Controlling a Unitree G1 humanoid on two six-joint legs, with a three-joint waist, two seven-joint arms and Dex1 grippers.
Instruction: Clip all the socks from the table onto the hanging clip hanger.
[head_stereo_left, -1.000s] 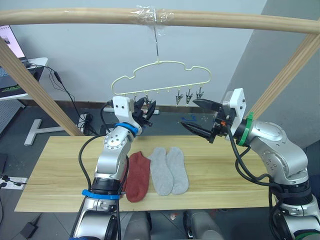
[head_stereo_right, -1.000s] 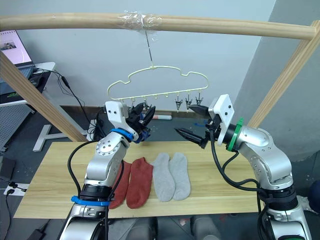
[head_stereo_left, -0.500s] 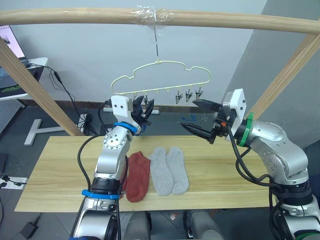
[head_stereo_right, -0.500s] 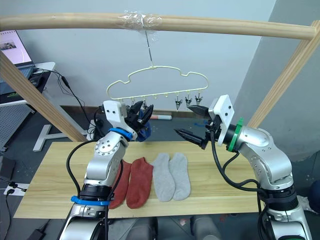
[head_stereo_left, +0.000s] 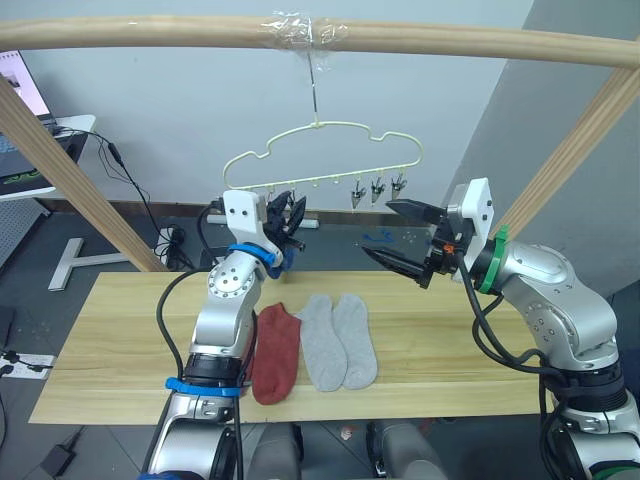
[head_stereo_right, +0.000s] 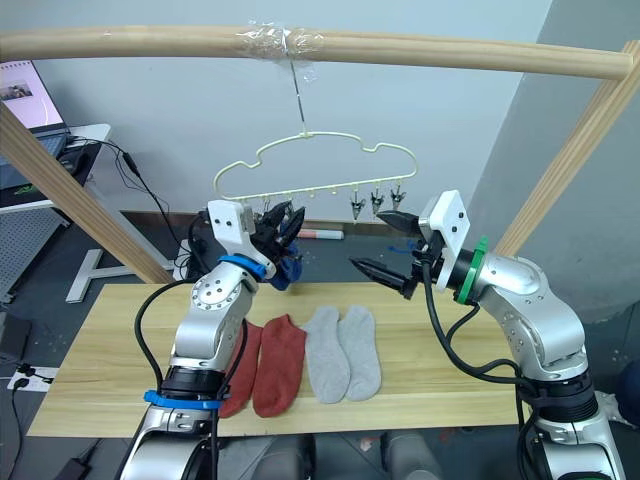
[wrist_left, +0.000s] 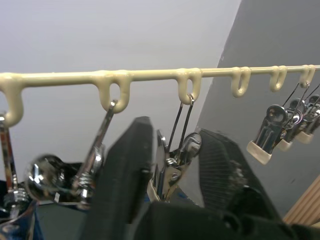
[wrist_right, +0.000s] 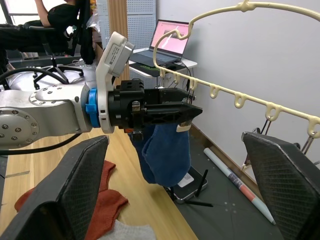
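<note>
Staying level at the clip hanger (head_stereo_left: 320, 160), the left gripper (wrist_left: 172, 170) squeezes a clip (wrist_left: 175, 162) beside a hanging blue sock (wrist_right: 165, 152), needing steady pressure, while the right gripper (head_stereo_left: 400, 235) waits wide open.

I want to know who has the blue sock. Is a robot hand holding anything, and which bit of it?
The left gripper pinches a clip with a blue sock hanging beside it. The right gripper is open and holds nothing.
</note>
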